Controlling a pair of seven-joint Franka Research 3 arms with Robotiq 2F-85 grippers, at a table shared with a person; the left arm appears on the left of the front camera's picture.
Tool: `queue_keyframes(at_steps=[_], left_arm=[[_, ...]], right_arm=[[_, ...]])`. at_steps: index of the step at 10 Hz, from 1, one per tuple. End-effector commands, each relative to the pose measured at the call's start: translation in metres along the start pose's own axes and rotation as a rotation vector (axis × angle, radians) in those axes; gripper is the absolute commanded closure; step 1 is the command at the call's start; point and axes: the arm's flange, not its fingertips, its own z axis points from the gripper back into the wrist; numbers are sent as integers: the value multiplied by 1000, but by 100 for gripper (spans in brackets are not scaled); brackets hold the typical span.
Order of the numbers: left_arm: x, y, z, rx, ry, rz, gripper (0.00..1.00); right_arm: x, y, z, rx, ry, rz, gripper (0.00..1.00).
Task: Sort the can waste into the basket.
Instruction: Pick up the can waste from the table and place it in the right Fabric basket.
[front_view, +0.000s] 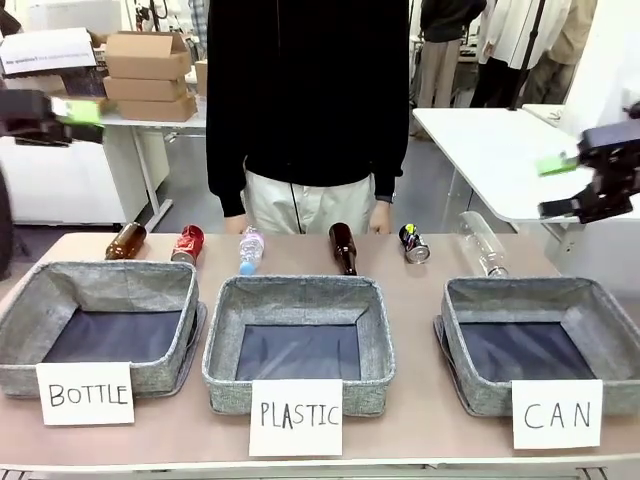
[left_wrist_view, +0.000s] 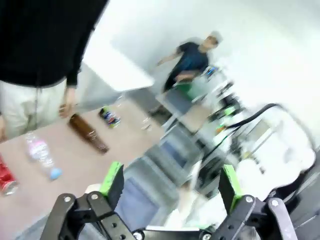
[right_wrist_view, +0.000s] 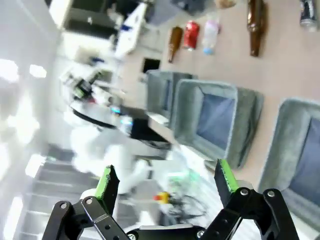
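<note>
Left gripper (front_view: 85, 112) and right gripper (front_view: 556, 188) hover wide-jawed over opposite table (front_view: 420, 300) edges.

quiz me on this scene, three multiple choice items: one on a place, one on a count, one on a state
1. The red can lies:
A. inside a basket
B. between a brown bottle and the small plastic bottle
C. on the floor

2. Brown bottles on the table:
A. one
B. four
C. two

3. The left gripper and right gripper are:
A. both open, holding nothing
B. both shut on cans
C. one open, one shut

Answers:
1 B, it lies in the row at the far edge with those two on either side.
2 C, the other brown bottle lies near the middle.
3 A, each wrist view shows the fingers spread wide with nothing between them.
</note>
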Motion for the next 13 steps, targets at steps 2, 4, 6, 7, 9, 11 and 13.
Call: queue_keyframes(at_steps=[2, 4, 6, 7, 9, 11, 13], left_arm=[[-44, 18, 4, 171, -130, 293, 0], [-6, 20, 14, -48, -88, 118, 0], [-6, 20, 14, -48, -88, 118, 0], [-6, 20, 14, -48, -88, 118, 0], [-6, 20, 14, -48, -88, 118, 0], [-6, 20, 14, -48, -88, 118, 0], [-6, 20, 14, -48, -88, 118, 0]], right_arm=[[0, 0, 0, 0, 0, 0, 0], [0, 0, 0, 0, 0, 0, 0], [0, 0, 0, 0, 0, 0, 0], [0, 0, 0, 0, 0, 0, 0], [10, 20, -27, -261, -68, 29, 0], [83, 39, -110, -943, -50, 293, 0], [137, 35, -153, -1118, 41, 383, 0]])
